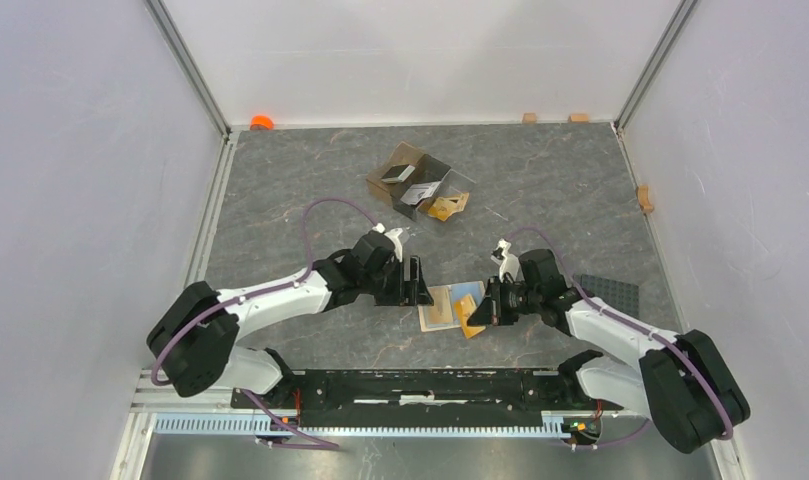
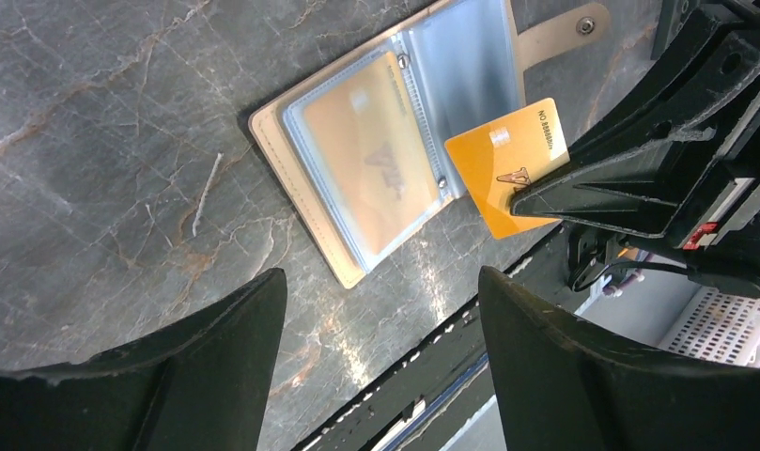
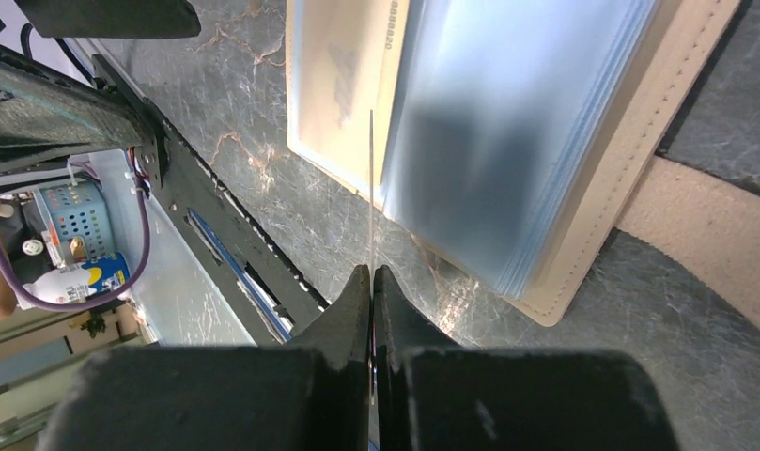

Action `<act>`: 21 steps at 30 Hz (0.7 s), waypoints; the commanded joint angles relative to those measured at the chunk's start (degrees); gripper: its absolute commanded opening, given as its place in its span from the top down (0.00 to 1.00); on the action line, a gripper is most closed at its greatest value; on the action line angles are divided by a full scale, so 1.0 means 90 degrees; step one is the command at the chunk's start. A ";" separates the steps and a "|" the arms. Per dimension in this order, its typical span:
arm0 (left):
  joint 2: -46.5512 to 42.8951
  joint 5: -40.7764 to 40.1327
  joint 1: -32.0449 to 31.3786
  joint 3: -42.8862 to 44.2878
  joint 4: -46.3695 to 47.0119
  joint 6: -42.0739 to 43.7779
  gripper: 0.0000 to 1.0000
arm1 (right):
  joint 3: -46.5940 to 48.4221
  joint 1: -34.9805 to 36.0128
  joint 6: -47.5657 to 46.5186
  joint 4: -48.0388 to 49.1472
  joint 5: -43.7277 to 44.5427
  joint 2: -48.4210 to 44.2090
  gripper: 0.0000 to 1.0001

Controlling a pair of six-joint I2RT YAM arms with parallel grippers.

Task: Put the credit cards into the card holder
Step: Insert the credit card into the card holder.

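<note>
**Progress.** One orange-gold card (image 2: 362,155) sits filed in a clear sleeve of the card holder (image 2: 465,70). A second, the gold card (image 2: 503,155), is in hand at the holder's near edge and not yet in a pocket. By my judgement the task is under halfway, with this insertion and the boxed cards left to do.

**Card holder.** Tan bifold lying open and flat on the counter (image 1: 310,170) between the two arms, snap tab outward.

**Clear divided box** (image 1: 458,180). Farther back, well apart from the holder. It appears to contain a dark card (image 1: 395,173), a silver-grey one and an orange-gold one, though the overhead view is too small for a sure count.

**Right end effector** (image 3: 372,282). Jaws pinched together on the gold card, seen edge-on.

**Left end effector** (image 2: 380,282). Spread wide, gripping nothing, just beside the holder.
</note>
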 commanded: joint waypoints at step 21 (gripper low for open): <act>0.1096 -0.0423 -0.0026 0.0080 0.0592 -0.0014 0.34 | 0.0069 -0.0058 0.0392 0.1732 -0.0187 0.1576 1.00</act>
